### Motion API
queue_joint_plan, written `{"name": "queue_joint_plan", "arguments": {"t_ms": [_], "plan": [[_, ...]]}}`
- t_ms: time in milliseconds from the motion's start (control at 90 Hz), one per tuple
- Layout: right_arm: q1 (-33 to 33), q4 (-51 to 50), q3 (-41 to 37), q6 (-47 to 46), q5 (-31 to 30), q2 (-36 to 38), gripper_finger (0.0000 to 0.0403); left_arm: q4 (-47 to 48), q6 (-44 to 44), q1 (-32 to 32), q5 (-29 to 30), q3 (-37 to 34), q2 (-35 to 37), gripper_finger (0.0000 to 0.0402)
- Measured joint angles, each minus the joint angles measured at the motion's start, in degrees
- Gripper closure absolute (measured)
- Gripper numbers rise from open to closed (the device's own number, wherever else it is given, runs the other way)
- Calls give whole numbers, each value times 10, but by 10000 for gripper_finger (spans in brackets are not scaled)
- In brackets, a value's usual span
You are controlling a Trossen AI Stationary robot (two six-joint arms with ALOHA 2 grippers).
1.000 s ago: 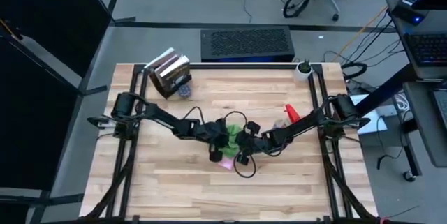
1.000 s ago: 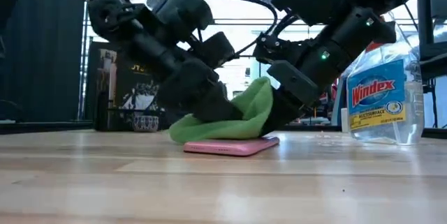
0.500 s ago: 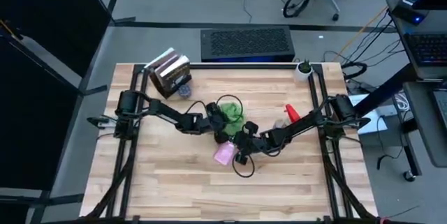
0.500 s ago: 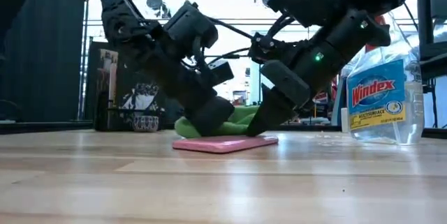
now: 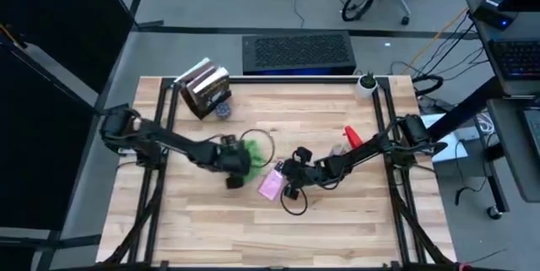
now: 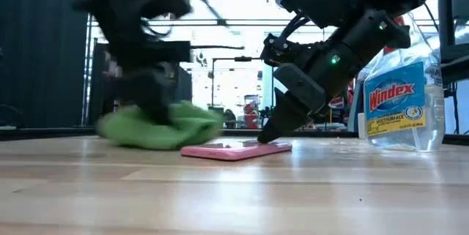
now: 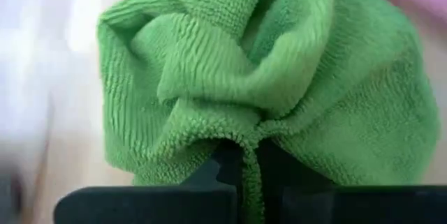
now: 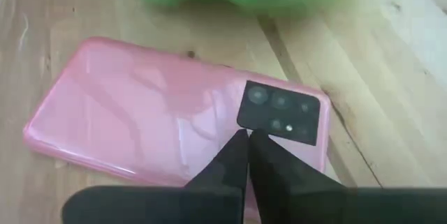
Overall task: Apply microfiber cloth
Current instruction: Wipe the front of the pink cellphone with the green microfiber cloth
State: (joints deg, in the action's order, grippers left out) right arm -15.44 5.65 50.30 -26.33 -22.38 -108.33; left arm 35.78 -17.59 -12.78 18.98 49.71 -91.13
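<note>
The bright green microfiber cloth [image 5: 250,154] [image 6: 157,127] lies bunched on the wooden table, just left of a pink phone [image 5: 272,184] [image 8: 167,123] that rests flat, back up. My left gripper [image 5: 234,168] [image 7: 248,161] is shut on the cloth. At the phone's right end my right gripper [image 5: 291,176] [image 8: 248,139] is shut, its tips down on the phone beside the black camera block [image 8: 283,112]. My left gripper pinches a gathered fold of the cloth [image 7: 246,135], several layers, between its two fingers. The fingers slant down from the table's left. The cloth bulges beyond the fingertips, and its underside [image 6: 146,143] is on the table. My right gripper presses its shut fingertips [image 8: 241,151] down on the phone's back, right beside the camera block at the phone's end [image 6: 275,145]. The fingers slant down from the table's right. The phone stays flat on the table.
A clear spray bottle with a red trigger [image 5: 350,138] [image 6: 399,103] stands to the right, behind my right arm. A stack of books [image 5: 205,89] sits at the far left and a small white cup [image 5: 366,82] at the far right corner.
My left gripper has dragged the cloth off the phone, first toward the far edge, then toward the table's left. The phone, covered a second ago, now lies bare. My right gripper has kept its tips on the phone.
</note>
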Motion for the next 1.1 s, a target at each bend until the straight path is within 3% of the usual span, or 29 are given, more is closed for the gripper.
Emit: {"name": "queue_joint_plan", "arguments": {"t_ms": [178, 300, 489, 611, 789, 944, 1100], "plan": [[0, 2, -1, 5, 0, 0, 403, 116, -93, -57, -43, 0, 7, 402], [0, 4, -1, 3, 0, 0, 403, 119, -120, -72, -55, 0, 7, 397], [-1, 6, -2, 35, 9, 17, 394, 118, -136, -73, -72, 1, 18, 332], [-7, -2, -4, 78, 23, 51, 354, 130, -134, -71, -101, 15, 21, 269], [-28, 4, -3, 137, 13, 115, 266, 190, -102, -67, -106, 60, 23, 202], [-64, 7, -2, 217, 8, 155, 201, 181, -43, -67, -68, 101, 23, 183], [-109, 7, -2, 260, 5, 167, 178, 103, 29, -55, -36, 116, 23, 183]]}}
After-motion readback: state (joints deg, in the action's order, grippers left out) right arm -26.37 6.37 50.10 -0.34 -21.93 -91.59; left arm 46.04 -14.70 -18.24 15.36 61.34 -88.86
